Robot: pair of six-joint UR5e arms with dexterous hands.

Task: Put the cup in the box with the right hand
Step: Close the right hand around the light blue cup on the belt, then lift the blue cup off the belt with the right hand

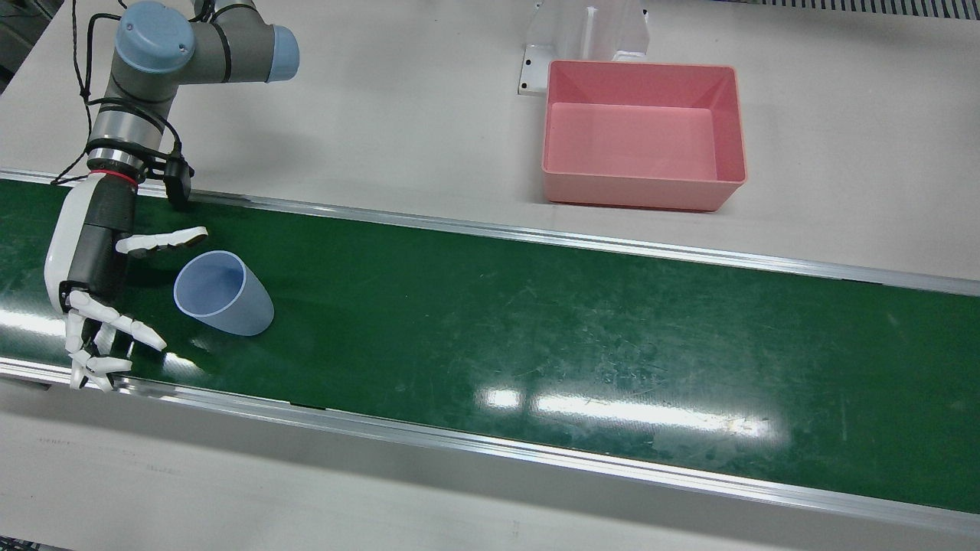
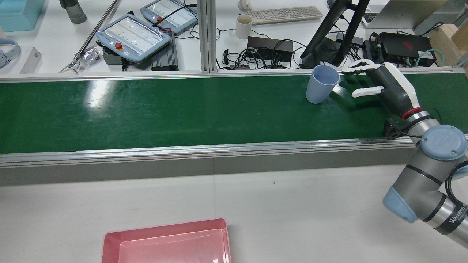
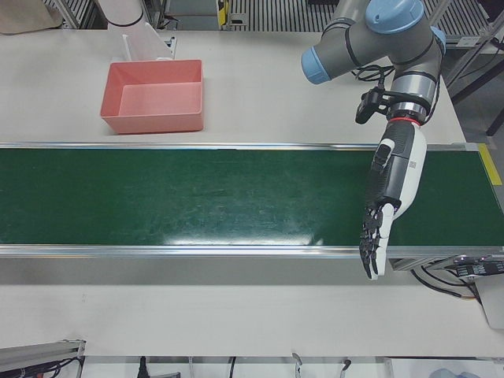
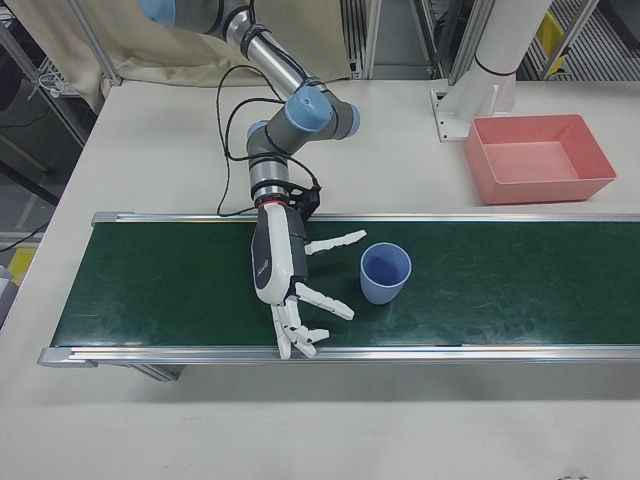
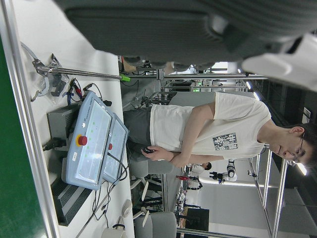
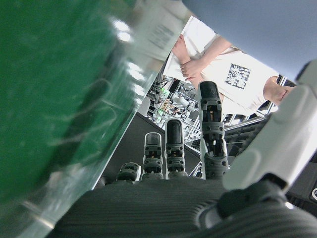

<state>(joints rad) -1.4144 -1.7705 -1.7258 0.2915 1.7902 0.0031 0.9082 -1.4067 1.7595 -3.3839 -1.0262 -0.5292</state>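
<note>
Your right hand (image 1: pixel 96 287) hangs low over the green conveyor belt (image 1: pixel 536 321) with its fingers spread apart and holding nothing. The palm faces the pale blue cup (image 1: pixel 222 292), which stands upright on the belt just beside the hand, mouth up. One finger reaches toward the rim on the robot's side and the others fan out on the operators' side, so the cup sits at the opening between them but is not touched, as far as I can see. This pose looks like a side grasp being prepared. The pink box (image 1: pixel 645 134) waits empty on the white bench (image 1: pixel 383 115), well apart from the cup, behind the belt. Your left hand (image 3: pixel 382 209) hangs open over the belt's other end, out of the way.
</note>
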